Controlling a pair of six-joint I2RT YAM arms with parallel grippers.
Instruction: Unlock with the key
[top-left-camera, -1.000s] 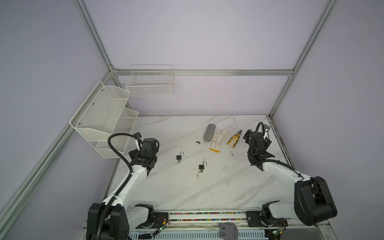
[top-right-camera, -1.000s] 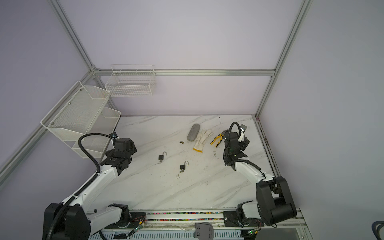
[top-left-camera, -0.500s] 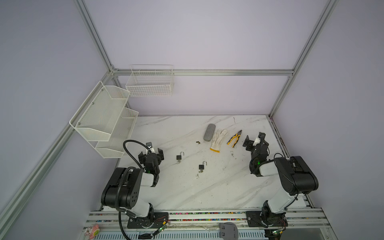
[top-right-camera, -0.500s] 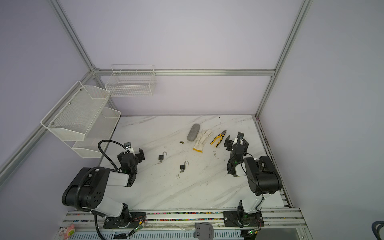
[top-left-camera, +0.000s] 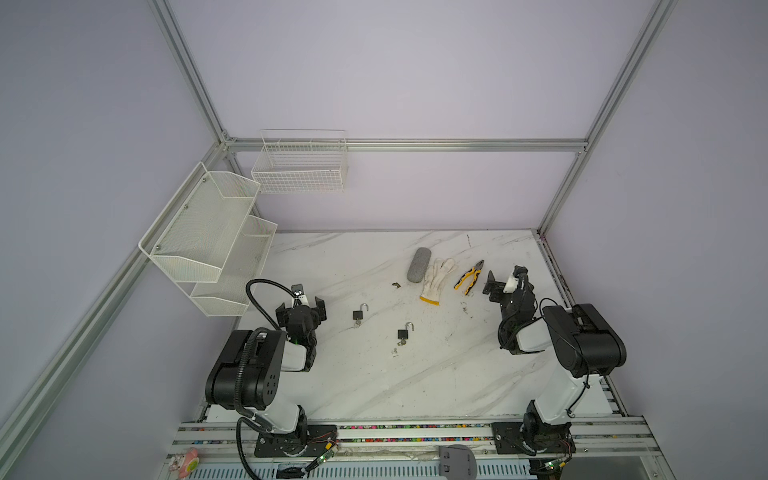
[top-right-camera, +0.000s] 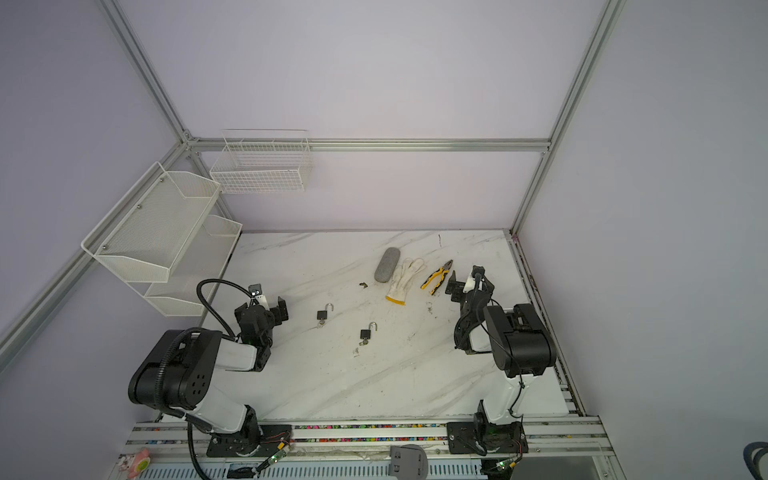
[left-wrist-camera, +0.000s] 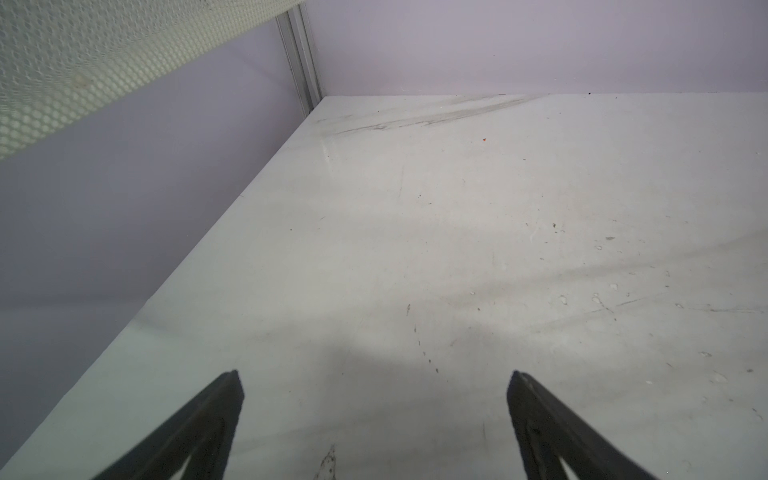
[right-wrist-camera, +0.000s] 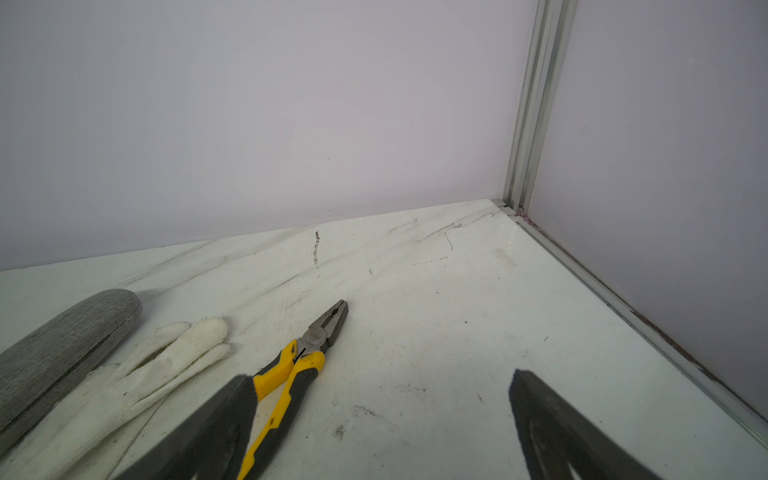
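- Left padlock (top-left-camera: 360, 313), right padlock (top-left-camera: 404, 332): black square bodies, curved steel shackles raised.
- Left gripper (top-left-camera: 300, 307): wide, empty; left padlock near, rightward.
- Right gripper (top-left-camera: 504, 280): wide, empty; right padlock well leftward.

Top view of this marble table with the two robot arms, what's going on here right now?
Nothing is being handled. Both arms sit folded near their bases, and the left gripper and right gripper are open and empty. The left padlock and right padlock lie mid-table, apart, both shackles swung open, so the unlocking looks done. A gray case, white glove and pliers lie on the table at its far side, beside the right gripper.
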